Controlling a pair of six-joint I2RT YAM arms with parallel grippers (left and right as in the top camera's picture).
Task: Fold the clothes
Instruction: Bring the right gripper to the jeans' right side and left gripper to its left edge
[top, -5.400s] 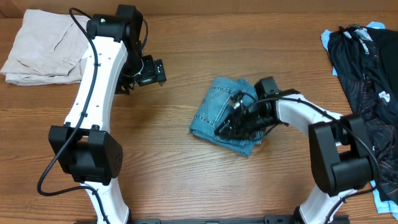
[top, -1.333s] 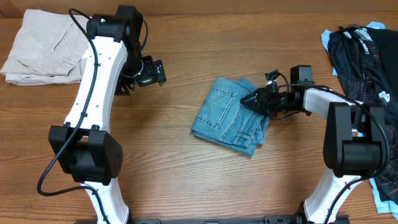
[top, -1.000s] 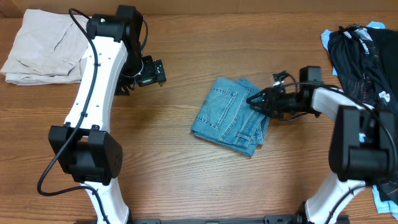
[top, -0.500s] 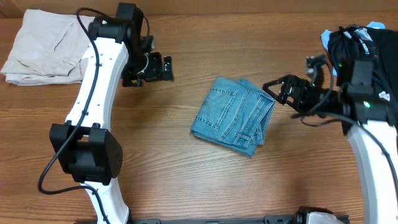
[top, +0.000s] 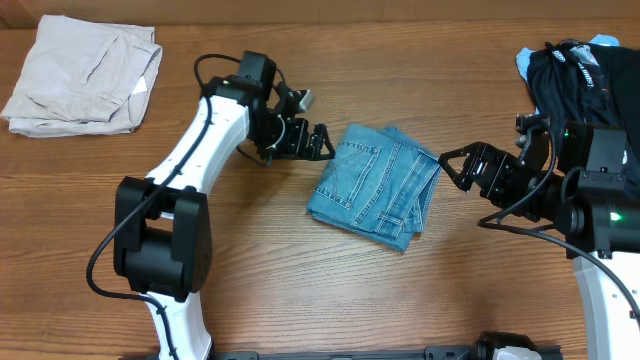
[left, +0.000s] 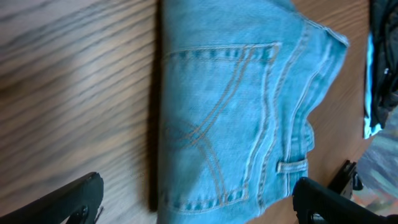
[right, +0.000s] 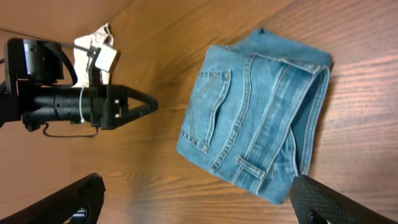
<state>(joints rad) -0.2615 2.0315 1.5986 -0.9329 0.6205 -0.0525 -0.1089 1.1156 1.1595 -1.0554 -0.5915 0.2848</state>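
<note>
**Overhead.** The jeans (top: 375, 185) lie mid-table as a compact folded packet with a back pocket facing up. My left gripper (top: 322, 143) sits at the packet's upper-left edge; I cannot tell whether it touches the denim. My right gripper (top: 453, 166) hangs just beside the right edge, its jaws parted and empty. A beige garment (top: 80, 70) lies folded at the far left, and a dark clothing pile (top: 585, 90) lies heaped at the right.

**Left wrist.** My left fingers (left: 74, 199) are spread wide with nothing between them. The denim lies flat ahead of them, and its near fold edge is straight.

**Right wrist.** My right fingers (right: 74, 199) are also apart and empty. The whole packet shows here, roughly rectangular, with the stacked layers slightly uneven along one side.

**Progress.** I judge the folding of the jeans essentially done, with at most squaring up or setting aside left. The dark pile looks unfolded.
</note>
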